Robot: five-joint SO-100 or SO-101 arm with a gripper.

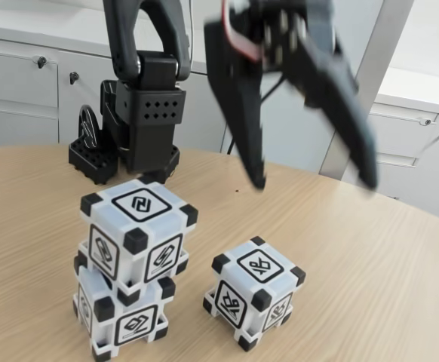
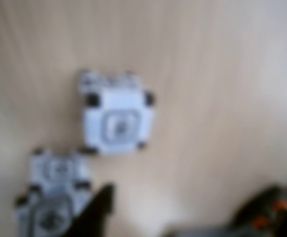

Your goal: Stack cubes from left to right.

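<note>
Black gripper (image 1: 314, 185) hung spread and empty above the pale wooden table (image 1: 385, 271), two cubes stacked at the left in the fixed view, top cube (image 1: 138, 234) on bottom cube (image 1: 121, 313), lone cube (image 1: 253, 292) just right, white cabinets (image 1: 23, 90) behind.

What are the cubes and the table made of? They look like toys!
The cubes, like the single cube, look like hard plastic: smooth white faces with a slight sheen and matte black corner blocks. The table looks like wood, or a wood-look laminate: pale tan with fine straight grain lines and a smooth, flat finish. The pictures cannot settle which.
</note>
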